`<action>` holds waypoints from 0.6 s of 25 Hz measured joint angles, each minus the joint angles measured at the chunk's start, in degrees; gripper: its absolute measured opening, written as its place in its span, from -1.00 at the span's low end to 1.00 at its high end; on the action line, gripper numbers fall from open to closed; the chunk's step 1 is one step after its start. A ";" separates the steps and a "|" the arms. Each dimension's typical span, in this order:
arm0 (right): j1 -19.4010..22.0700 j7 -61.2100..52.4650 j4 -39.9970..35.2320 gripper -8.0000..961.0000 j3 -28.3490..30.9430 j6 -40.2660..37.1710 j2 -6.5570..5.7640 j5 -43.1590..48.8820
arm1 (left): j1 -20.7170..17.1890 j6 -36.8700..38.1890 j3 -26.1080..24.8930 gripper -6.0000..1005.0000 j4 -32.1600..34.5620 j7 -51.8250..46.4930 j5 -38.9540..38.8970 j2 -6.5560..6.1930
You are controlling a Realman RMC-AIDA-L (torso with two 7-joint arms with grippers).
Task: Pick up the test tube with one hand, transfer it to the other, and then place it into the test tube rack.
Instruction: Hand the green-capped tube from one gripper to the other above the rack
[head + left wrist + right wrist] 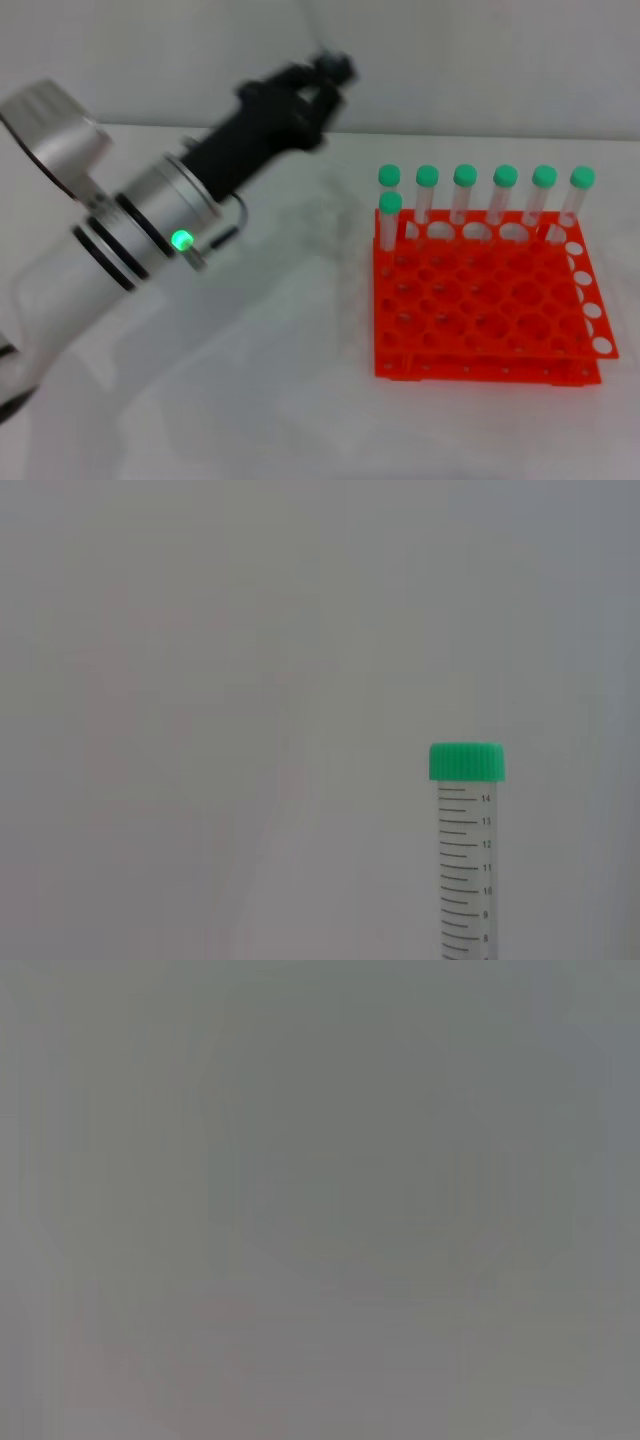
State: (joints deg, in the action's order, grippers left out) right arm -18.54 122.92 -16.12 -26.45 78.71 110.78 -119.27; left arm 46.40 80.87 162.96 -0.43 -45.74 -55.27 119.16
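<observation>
My left gripper (pixel 322 72) is raised over the far middle of the table, left of the rack, pointing toward the back wall. In the left wrist view a clear graduated test tube (pixel 466 870) with a green cap stands close and upright against the plain wall, held in that gripper; the tube is hidden in the head view. The orange-red test tube rack (pixel 480 310) sits on the table at the right. The right gripper is out of view, and its wrist view shows only plain grey.
Several green-capped tubes (pixel 464 195) stand in the rack's back row, and one more (pixel 389 220) stands in the second row at the left. The white table (pixel 260 400) spreads in front of and left of the rack.
</observation>
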 joint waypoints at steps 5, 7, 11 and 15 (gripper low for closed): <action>0.04 -9.28 -5.45 0.69 -3.01 6.65 -2.20 7.12 | 0.72 -0.92 0.00 -0.56 6.37 4.67 8.14 0.39; -0.21 -13.46 -9.52 0.68 -4.19 9.18 -2.95 12.16 | 1.80 -3.99 -0.04 -0.56 10.27 7.00 11.96 0.53; -1.59 -17.34 -14.88 0.67 -4.82 14.29 -3.30 20.99 | 4.40 -11.07 -0.13 -0.55 15.74 10.31 17.42 0.71; -3.80 -18.27 -15.94 0.66 -4.97 17.98 -3.34 25.79 | 5.98 -15.89 -0.17 -0.55 18.44 13.12 20.10 1.03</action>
State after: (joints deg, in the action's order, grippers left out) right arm -22.34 104.65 -32.06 -31.42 96.69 107.45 -93.49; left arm 52.38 64.98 162.79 18.01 -32.61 -35.17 120.19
